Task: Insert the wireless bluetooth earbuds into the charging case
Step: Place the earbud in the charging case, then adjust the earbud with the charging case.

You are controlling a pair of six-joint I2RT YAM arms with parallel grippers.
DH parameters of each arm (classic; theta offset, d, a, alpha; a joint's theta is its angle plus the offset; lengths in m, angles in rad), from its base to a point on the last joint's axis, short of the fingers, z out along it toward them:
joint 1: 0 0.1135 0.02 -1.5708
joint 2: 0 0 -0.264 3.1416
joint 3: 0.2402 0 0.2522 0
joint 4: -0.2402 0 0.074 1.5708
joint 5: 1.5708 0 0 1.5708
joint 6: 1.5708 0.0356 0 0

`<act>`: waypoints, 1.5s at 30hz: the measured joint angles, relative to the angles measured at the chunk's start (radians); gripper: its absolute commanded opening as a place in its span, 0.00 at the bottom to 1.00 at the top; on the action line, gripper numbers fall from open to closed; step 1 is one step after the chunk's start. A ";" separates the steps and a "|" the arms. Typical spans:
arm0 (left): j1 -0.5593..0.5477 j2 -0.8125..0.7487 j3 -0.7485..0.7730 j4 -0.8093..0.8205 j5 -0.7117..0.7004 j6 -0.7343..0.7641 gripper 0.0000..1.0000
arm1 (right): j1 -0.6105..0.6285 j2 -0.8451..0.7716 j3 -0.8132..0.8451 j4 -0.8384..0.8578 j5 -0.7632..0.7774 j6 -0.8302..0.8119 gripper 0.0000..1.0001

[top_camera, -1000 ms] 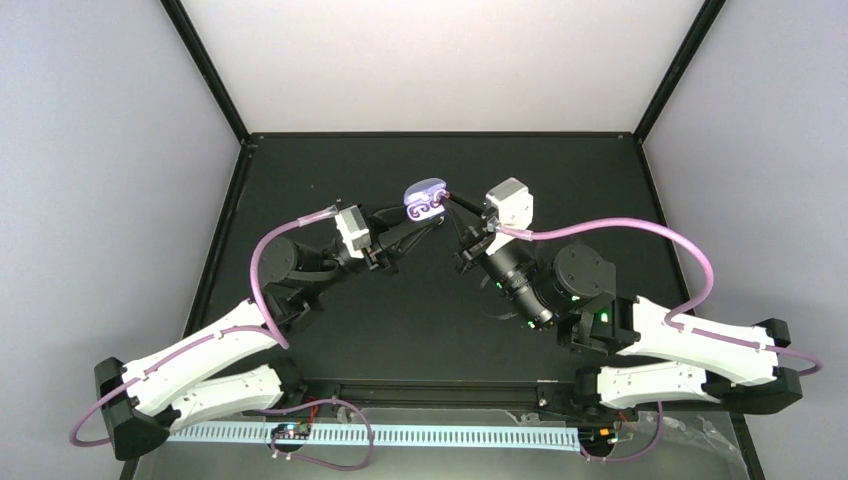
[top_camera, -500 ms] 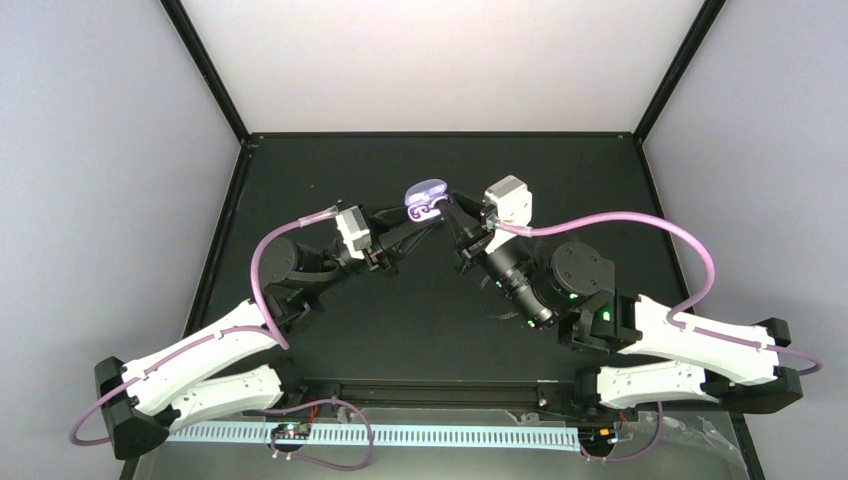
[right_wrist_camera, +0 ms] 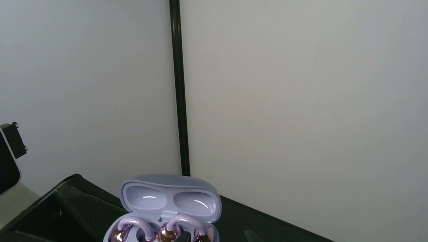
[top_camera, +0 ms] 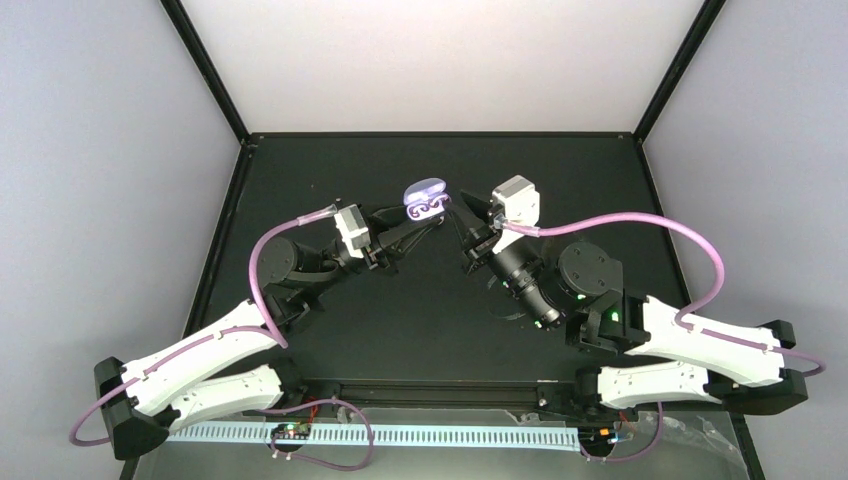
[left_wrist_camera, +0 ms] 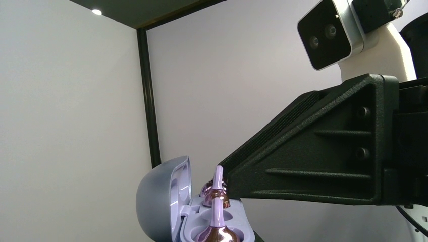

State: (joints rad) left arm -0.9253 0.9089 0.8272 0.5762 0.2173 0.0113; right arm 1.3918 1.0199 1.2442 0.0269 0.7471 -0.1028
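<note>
The lilac charging case (top_camera: 424, 199) is held up over the black table with its lid (right_wrist_camera: 170, 194) open. My left gripper (top_camera: 432, 219) is shut on its base from the left. Two purple earbuds sit in its wells, one on the left (right_wrist_camera: 126, 228) and one on the right (right_wrist_camera: 177, 224); the left wrist view shows them as a near bud (left_wrist_camera: 218, 222) and a far bud (left_wrist_camera: 214, 187). My right gripper (top_camera: 459, 207) is at the case's right end, slightly open. One of its fingers (left_wrist_camera: 313, 156) reaches to the far bud, and whether they touch I cannot tell.
The black table (top_camera: 560, 170) runs back to white walls with black frame posts (right_wrist_camera: 177, 85). The right wrist's camera housing (left_wrist_camera: 330, 33) hangs to the right of the case. Both forearms and their purple cables are at the left and right sides.
My right gripper's jaws have parted and its tip has drawn back a little to the right of the case. The left gripper and the case have stayed put.
</note>
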 measured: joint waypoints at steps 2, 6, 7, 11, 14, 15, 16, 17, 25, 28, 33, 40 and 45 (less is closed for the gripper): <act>0.000 0.000 0.000 -0.001 -0.002 -0.004 0.02 | 0.000 -0.003 0.000 -0.007 0.003 0.000 0.27; 0.000 0.000 0.000 -0.002 -0.004 -0.010 0.01 | 0.000 -0.006 0.000 -0.014 0.005 0.000 0.30; 0.000 0.000 0.000 -0.001 -0.004 -0.011 0.02 | 0.000 -0.008 0.000 -0.016 0.005 0.000 0.32; 0.000 -0.009 -0.001 -0.009 -0.004 -0.014 0.02 | 0.000 -0.031 0.002 -0.042 0.003 -0.002 0.48; 0.000 -0.029 -0.006 -0.014 0.008 -0.016 0.02 | 0.000 -0.055 0.042 -0.118 -0.013 -0.005 0.58; 0.000 -0.037 -0.009 -0.015 0.018 -0.018 0.02 | 0.000 -0.061 0.067 -0.153 -0.024 -0.003 0.60; 0.000 -0.042 -0.011 -0.016 0.029 -0.020 0.01 | 0.000 -0.067 0.087 -0.177 -0.034 0.002 0.63; 0.000 -0.047 -0.013 -0.022 0.046 -0.023 0.01 | 0.000 -0.075 0.107 -0.205 -0.044 0.005 0.65; -0.002 -0.058 -0.014 -0.077 0.206 -0.066 0.02 | 0.000 -0.134 0.148 -0.391 -0.172 0.055 0.71; -0.002 -0.054 -0.014 -0.083 0.272 -0.092 0.02 | 0.000 -0.140 0.147 -0.444 -0.237 0.061 0.72; -0.002 -0.041 -0.014 -0.099 0.352 -0.126 0.02 | 0.000 -0.162 0.129 -0.533 -0.315 0.082 0.80; -0.002 -0.036 -0.014 -0.109 0.379 -0.144 0.02 | 0.000 -0.214 0.083 -0.548 -0.320 0.121 0.93; -0.002 -0.029 -0.014 -0.114 0.385 -0.146 0.02 | 0.000 -0.208 0.076 -0.520 -0.300 0.140 1.00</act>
State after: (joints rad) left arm -0.9272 0.8799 0.8127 0.4622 0.6022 -0.1349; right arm 1.3918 0.8120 1.3201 -0.4931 0.4469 0.0368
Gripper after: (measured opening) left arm 0.245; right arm 0.992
